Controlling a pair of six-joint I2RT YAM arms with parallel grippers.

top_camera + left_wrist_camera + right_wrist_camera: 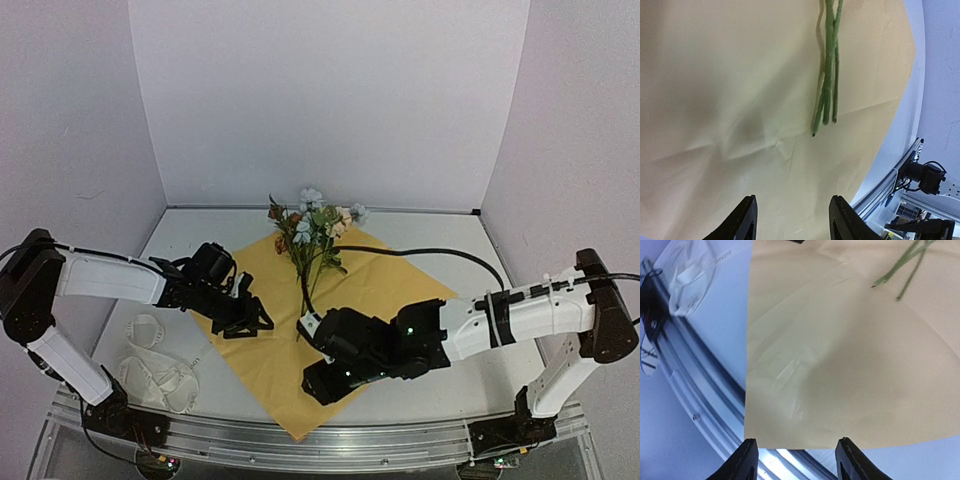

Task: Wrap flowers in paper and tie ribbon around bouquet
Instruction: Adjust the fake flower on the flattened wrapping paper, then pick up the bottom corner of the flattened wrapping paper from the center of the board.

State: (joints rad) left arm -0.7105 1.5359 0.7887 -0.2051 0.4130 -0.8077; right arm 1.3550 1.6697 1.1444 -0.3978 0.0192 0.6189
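A sheet of paper (370,290), yellow face up, lies like a diamond on the white table (200,225); the flowers (315,225) rest on it, blooms past its far corner, thin green stems (829,75) pointing toward the 2 arms. The left gripper (792,205) hovers over the paper's left part, jaws spread, pinching nothing; the right gripper (795,450) hangs above the near corner, likewise spread and empty. The white ribbon (155,365) sits heaped loosely on the table, left of the paper.
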